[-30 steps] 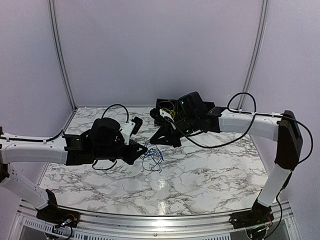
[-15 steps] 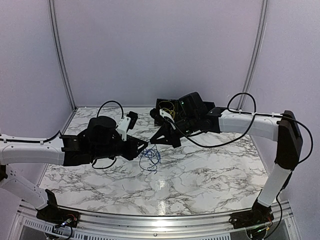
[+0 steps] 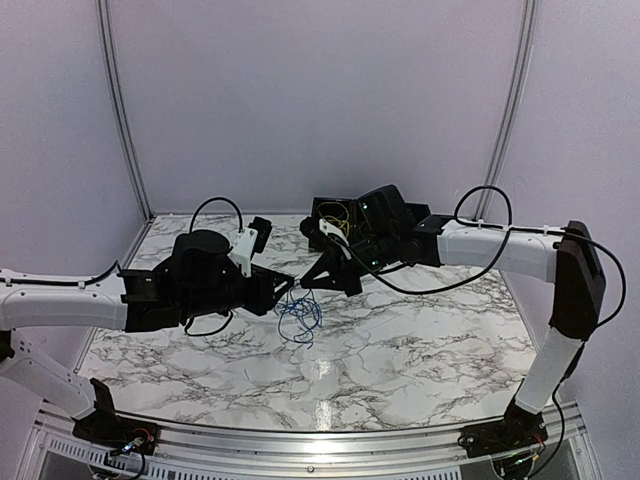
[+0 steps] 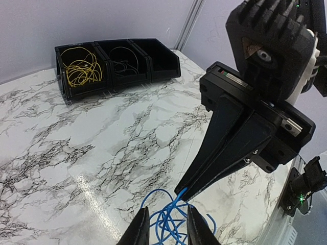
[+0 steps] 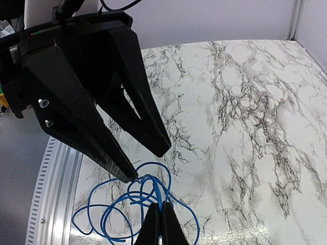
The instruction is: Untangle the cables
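The left gripper (image 4: 166,210), fingers spread, straddles the blue cable (image 3: 300,318), seemingly to take a second hold, while the right gripper (image 5: 159,212) pinches one strand tight, dangling the bundle over the table (image 3: 420,330) so its loops hang loose.
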Motion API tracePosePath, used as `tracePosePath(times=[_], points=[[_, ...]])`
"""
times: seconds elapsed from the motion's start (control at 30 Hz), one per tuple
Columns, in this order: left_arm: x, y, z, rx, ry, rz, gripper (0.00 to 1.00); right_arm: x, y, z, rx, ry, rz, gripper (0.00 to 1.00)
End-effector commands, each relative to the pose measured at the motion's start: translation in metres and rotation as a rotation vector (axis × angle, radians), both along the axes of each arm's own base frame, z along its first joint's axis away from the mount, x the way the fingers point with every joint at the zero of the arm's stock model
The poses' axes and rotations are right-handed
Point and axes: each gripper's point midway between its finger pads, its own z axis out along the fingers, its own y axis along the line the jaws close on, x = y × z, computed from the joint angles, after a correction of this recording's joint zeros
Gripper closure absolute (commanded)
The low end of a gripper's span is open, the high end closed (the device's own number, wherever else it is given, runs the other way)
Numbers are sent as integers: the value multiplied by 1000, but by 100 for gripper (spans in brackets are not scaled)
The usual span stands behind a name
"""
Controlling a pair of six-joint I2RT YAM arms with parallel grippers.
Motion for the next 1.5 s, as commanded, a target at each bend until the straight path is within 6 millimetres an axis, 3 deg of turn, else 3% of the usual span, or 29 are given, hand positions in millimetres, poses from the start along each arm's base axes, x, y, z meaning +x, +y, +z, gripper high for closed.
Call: tracePosePath(times=[0.0,0.5,0.6,0.7,0.87,1.03,1.1,1.17,1.33,1.47], points=[[0,-5,-2,5,-13,-14,73,-4,3,19,41,-26,5,100],[9,-2,-8,43,-37,29,100,-5,2,18,39,-17,4,100],[9,-1,-6,36,-44,31,100,-5,2,17,37,-13,3,99],[7,2,-1,20,-54,32,100,-4,2,16,33,-11,-4,92],[5,6,2,6,-64,34,100,-2,3,14,30,-11,-7,99],[5,7,-3,9,-56,36,100,-2,4,13,29,-3,-10,100],[3,3,-7,14,-48,16,83,0,5,15,31,-2,-16,100],[2,-1,-10,17,-37,2,72,0,5,17,35,0,-20,100],[11,-8,-20,31,-31,26,70,0,7,21,47,20,-18,100],[28,-5,-35,52,-34,121,75,-3,7,31,71,38,-8,100]])
